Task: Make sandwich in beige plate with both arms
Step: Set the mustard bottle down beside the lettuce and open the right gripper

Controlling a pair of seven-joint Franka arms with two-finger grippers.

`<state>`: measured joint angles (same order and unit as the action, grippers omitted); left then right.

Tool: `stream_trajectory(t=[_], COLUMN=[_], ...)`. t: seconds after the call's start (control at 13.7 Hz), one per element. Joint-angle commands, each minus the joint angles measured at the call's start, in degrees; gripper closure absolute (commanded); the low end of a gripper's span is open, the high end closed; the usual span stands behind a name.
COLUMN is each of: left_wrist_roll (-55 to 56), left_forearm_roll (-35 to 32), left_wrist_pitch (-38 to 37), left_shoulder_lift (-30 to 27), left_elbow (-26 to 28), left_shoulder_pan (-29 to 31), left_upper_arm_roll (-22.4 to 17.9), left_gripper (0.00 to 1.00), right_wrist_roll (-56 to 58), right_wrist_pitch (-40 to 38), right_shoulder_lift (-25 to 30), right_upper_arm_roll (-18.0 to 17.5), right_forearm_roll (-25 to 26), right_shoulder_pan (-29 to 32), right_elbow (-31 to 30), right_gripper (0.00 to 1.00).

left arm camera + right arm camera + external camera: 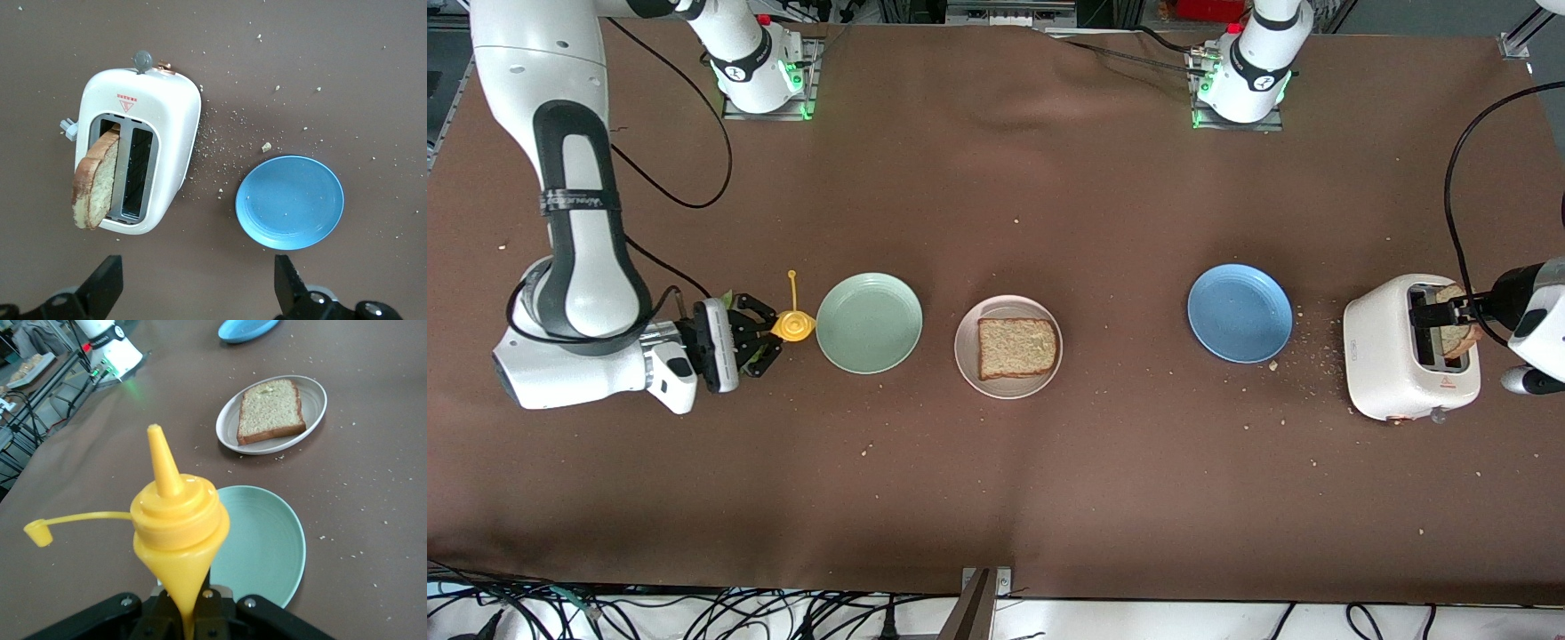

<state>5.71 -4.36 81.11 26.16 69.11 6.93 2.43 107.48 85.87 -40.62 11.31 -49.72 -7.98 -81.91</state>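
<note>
Step in hand: sauce stage, as I judge it; one slice laid, topping and second slice not yet on.
Beige plate: round pale pinkish-beige plate with ridged rim [1008, 384], mid-worktop, between the mint green round plate [869, 322] and the blue round plate [1240, 313].
Bread on plate: one square slice of brown toasted bread [1017, 347] lying flat in the beige plate; top looks bare or only faintly marked, cannot tell if sauce is there. No lettuce on it.
Right gripper: black two-finger right gripper [769, 336] low over the brown cloth worktop [996, 498] at the right arm's end, just beside the mint green plate; fingers pinching the yellow plastic squeeze bottle with cone nozzle [177, 520]. Cap hangs off on its strap, nozzle uncovered.
Left gripper: black left gripper [199, 283] over the white two-slot toaster [137, 160] at the left arm's end; fingers [105, 283] spread wide, holding nothing.
Second slice: browned bread slice [95, 180] standing tilted out of one toaster slot, free of the fingers.
Next move, right: likely set bottle down upright by the mint green plate, let go.
Next move, left: likely lower spread fingers either side of the toaster slice, close on its faces, lift straight up.
Risk: loose crumbs around toaster suggest brittle toast; gentle pinch advised.
</note>
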Motion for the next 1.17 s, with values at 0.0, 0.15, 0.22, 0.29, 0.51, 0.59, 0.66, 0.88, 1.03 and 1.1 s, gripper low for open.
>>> stream_trajectory(t=[0.0,0.15,0.22,0.29,0.51,0.59,0.66,0.88,1.03,1.1], left_wrist_roll=[-1.0,-1.0,-1.0,-1.0,-1.0,-1.0,-1.0,-1.0,-1.0,-1.0], left_forearm_roll=[-0.7,-0.7,-0.7,-0.7,-0.7,-0.7,-0.7,-0.7,-0.7,-0.7], left_wrist_pitch=[0.5,0.5,0.5,0.5,0.5,0.5,0.5,0.5,0.5,0.5], left_shoulder_lift=[-0.3,-0.3,-0.2,-0.2,-0.1,-0.1,-0.1,-0.1,-0.1,-0.1], left_elbow=[0.6,0.6,0.6,0.6,0.6,0.6,0.6,0.6,0.6,0.6], left_shoulder_pan=[0.0,-0.1,0.1,0.1,0.1,0.1,0.0,0.0,0.0,0.1], left_upper_arm_roll=[0.1,0.1,0.1,0.1,0.1,0.1,0.1,0.1,0.1,0.1], left_gripper=[0.0,0.0,0.0,0.0,0.0,0.0,0.0,0.0,0.0,0.0], right_wrist_roll=[10.1,17.3,20.5,22.7,23.6,22.9,22.6,22.3,18.5,16.0], right_wrist_pitch=[-4.4,-5.4,-5.5,-6.5,-8.7,-9.3,-9.3,-9.4,-9.4,-9.3], right_shoulder_lift=[-3.0,-5.9,-7.3,-8.9,-9.8,-9.9,-10.0,-9.9,-9.0,-8.3], right_upper_arm_roll=[-1.1,-1.1,-1.1,-1.2,-1.2,-1.1,-1.1,-1.0,0.0,0.7], right_forearm_roll=[-5.0,-7.3,-7.3,-7.5,-8.3,-8.3,-8.2,-7.7,-5.1,-2.8], right_shoulder_pan=[4.7,5.6,6.0,6.7,7.4,7.4,7.5,7.5,7.8,7.8], right_elbow=[-1.0,-1.1,-1.1,-1.1,-1.1,-1.1,-1.3,-1.3,-0.7,-0.4], right_gripper=[1.0,1.0,1.0,1.0,0.8,0.35,0.02,0.0,0.0,0.0])
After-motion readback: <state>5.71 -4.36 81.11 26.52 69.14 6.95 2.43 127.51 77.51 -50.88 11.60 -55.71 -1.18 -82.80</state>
